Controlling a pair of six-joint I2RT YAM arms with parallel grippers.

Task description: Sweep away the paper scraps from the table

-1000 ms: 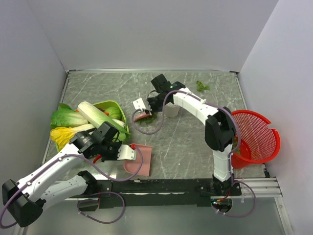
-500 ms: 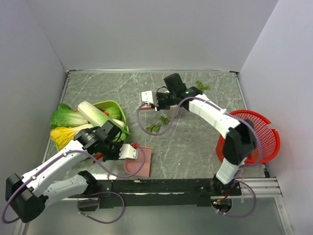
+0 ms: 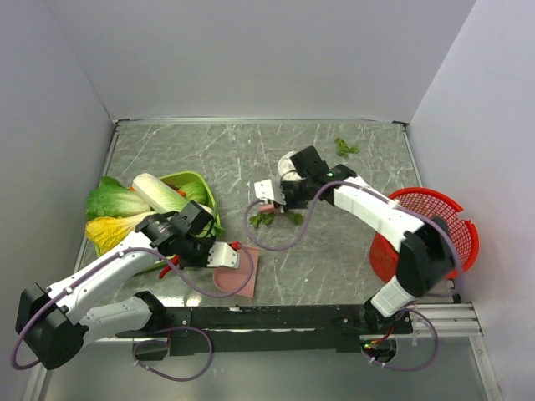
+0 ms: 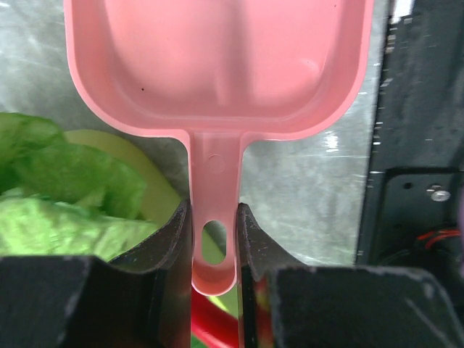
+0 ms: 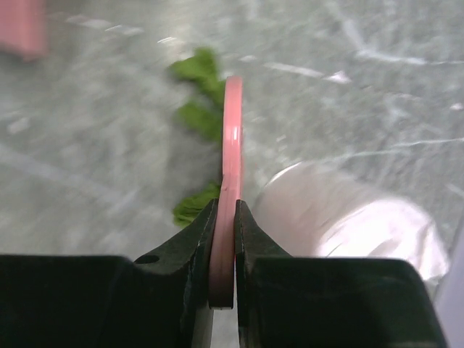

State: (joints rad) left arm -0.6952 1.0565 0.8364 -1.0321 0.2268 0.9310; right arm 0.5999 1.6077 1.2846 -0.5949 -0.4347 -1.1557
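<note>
Pink plastic fills your left wrist view. The pink dustpan (image 4: 217,65) sits straight ahead of the fingers with its handle running back between them. Your left gripper (image 4: 214,225) is closed narrowly on that handle. A finger (image 4: 172,243) presses each side, and the hanging hole sits between the two. Leafy green lettuce (image 4: 58,196) lies to the left of those fingers, and bare table (image 4: 304,188) to their right.

Your right gripper (image 5: 226,214) is pinched fully closed on a thin pink tool (image 5: 232,138). The tool is seen edge-on and sticks straight out past the fingertips. The paper scraps (image 5: 197,116) lie on the marble top just left of it. One bit is almost against the left fingertip and two more are farther ahead, all blurred. A white lump (image 5: 348,217) sits just right of the fingers.

From above, the right gripper (image 3: 269,192) hangs over the middle of the table (image 3: 334,251). A small cluster of paper scraps (image 3: 263,219) lies just beyond its fingertips, on the side towards the left gripper (image 3: 224,255). The pink dustpan (image 3: 244,274) lies near that cluster but apart from it. Another green scrap (image 3: 344,148) lies well behind the right fingers, near the far edge. The white lump (image 3: 287,164) is close behind them.
</note>
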